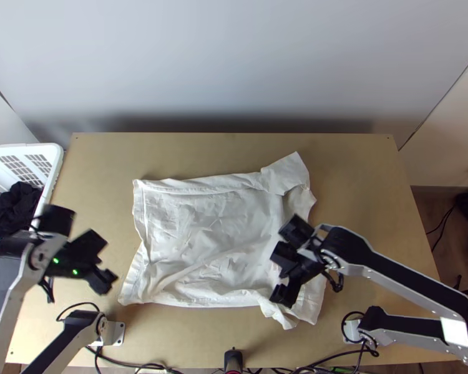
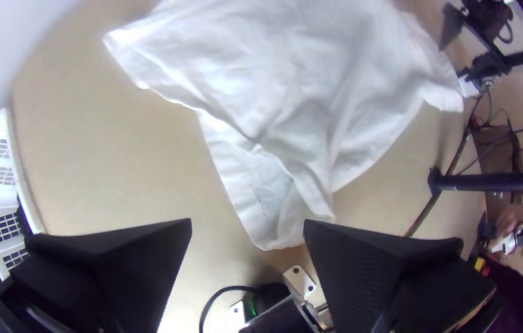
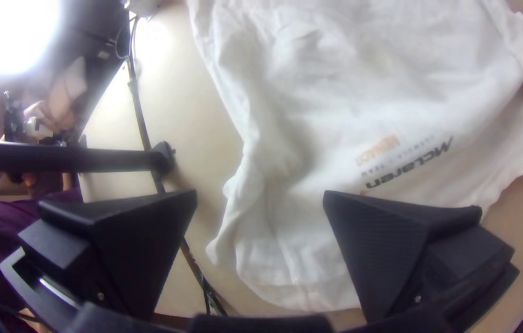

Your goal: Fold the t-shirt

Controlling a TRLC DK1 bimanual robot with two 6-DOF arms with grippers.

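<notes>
A light wooden table (image 1: 359, 174) spans the top view; at its centre a white cloth t-shirt (image 1: 203, 240) lies spread, wrinkled. A white plastic basket (image 1: 54, 154), left, holds black fabric (image 1: 12, 202). Black-fingered grippers gape wide: left gripper (image 1: 105, 260) lower left, right gripper (image 1: 275, 274) over the shirt's lower right.

In the top view, the white basket (image 1: 55, 159) and the dark cloth (image 1: 12, 207) inside it are cut off at the left edge, the left gripper (image 1: 105, 262) is blurred, and the right gripper (image 1: 280, 263) hides part of the white t-shirt (image 1: 203, 240), which runs past the upper edge of both wrist views.
</notes>
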